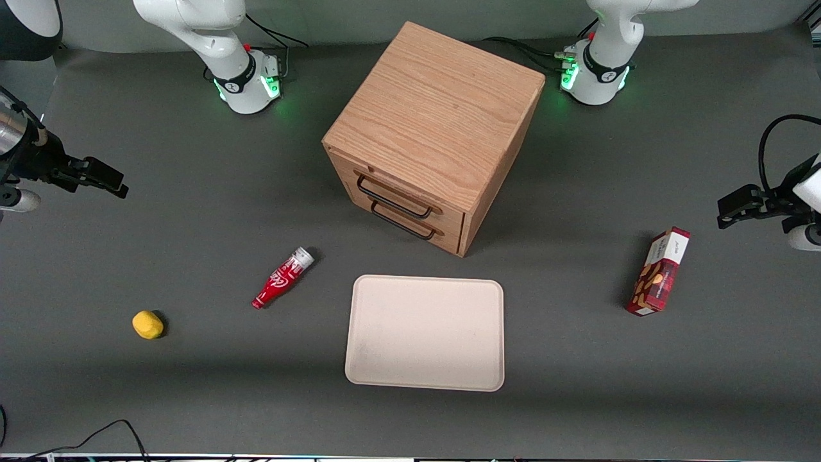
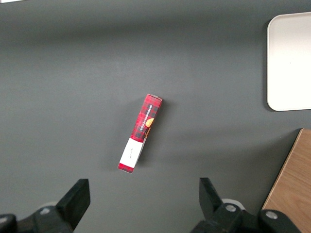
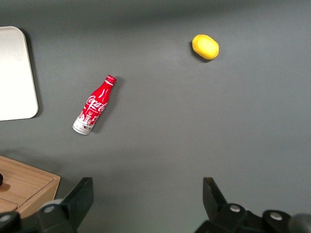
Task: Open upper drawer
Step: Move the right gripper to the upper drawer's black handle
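So far: nothing of the task shows as done; the upper drawer (image 1: pixel 403 193) sits flush in the oak cabinet (image 1: pixel 436 122), and so does the lower drawer (image 1: pixel 410 222) under it.
Left to do: by the look of it, everything: reach the handle, grip it, pull the drawer out.
Upper drawer: topmost of the two fronts, at the centre of the front view, on the cabinet face turned toward the lower left of the frame; its thin black wire handle (image 1: pixel 393 198) runs along the front, just above the lower drawer's matching handle.
Gripper: the right arm's gripper (image 1: pixel 102 179) hangs at the left edge of the front view, about level with the drawer fronts, holding nothing; in the right wrist view its two black fingers (image 3: pixel 80 196) stand wide apart with bare table between them.
Drawer versus gripper: well apart, the drawer toward the frame's centre and the gripper at the working arm's end of the table; the wrist view catches only a corner of the cabinet.
Between and around: a red Coca-Cola bottle (image 1: pixel 283 278) lies on its side in front of the cabinet, a yellow lemon (image 1: pixel 147 324) nearer the front camera, and a pale tray (image 1: pixel 424 332) lies in front of the drawers.
Parked arm's end: a red snack box (image 1: pixel 659 271).
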Action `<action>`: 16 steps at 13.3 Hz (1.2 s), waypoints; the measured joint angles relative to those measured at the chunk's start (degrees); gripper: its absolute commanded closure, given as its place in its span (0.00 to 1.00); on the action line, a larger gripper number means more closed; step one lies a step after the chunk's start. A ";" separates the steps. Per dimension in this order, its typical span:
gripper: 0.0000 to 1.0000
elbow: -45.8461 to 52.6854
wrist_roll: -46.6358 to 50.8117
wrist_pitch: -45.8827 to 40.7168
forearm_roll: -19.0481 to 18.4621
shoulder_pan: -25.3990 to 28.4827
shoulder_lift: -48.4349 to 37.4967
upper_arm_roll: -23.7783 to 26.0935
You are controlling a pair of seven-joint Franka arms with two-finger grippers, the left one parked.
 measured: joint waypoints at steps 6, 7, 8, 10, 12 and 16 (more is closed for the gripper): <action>0.00 0.38 -1.98 0.28 0.59 0.54 0.47 0.34; 0.00 1.31 -3.56 0.33 2.36 0.96 1.06 0.92; 0.00 2.82 -4.93 0.33 4.70 1.56 2.01 1.90; 0.00 6.31 -8.35 0.31 7.33 2.63 4.54 5.83; 0.00 10.04 -9.74 0.29 7.41 3.10 7.84 12.83; 0.00 17.14 -10.02 0.29 0.51 3.52 16.50 26.52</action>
